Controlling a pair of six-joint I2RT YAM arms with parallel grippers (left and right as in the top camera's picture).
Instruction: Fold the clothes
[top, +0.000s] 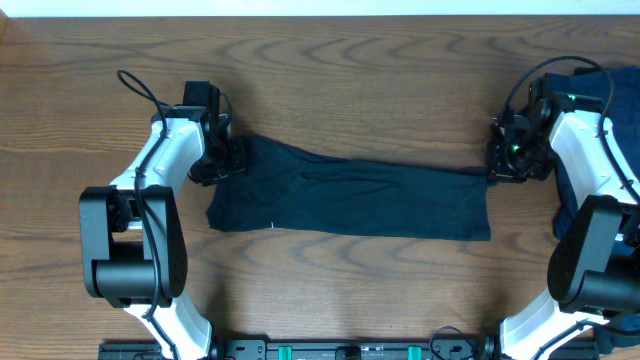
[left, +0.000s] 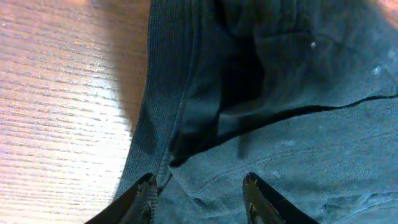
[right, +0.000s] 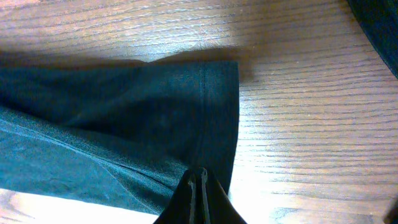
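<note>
Fabric, soft and finely knit, very dark teal-black, makes up the T-shirt (top: 350, 200). It lies folded into a long, slightly wrinkled band across the middle of the wood-grain table (top: 350, 70), running from 9 to 3 o'clock. Its ribbed collar (left: 158, 93) is at my left end; a stitched hem (right: 205, 106) squares off my right end. A heap of dark navy clothes (top: 612, 95) sits at the 3 o'clock edge. My left arm (top: 165, 150) bends over the 9 o'clock end, left jaws parted above the cloth, gripping nothing. My right arm (top: 590, 150) reaches the 3 o'clock end, right jaws pressed together at the hem; whether cloth is pinched between them I cannot tell.
</note>
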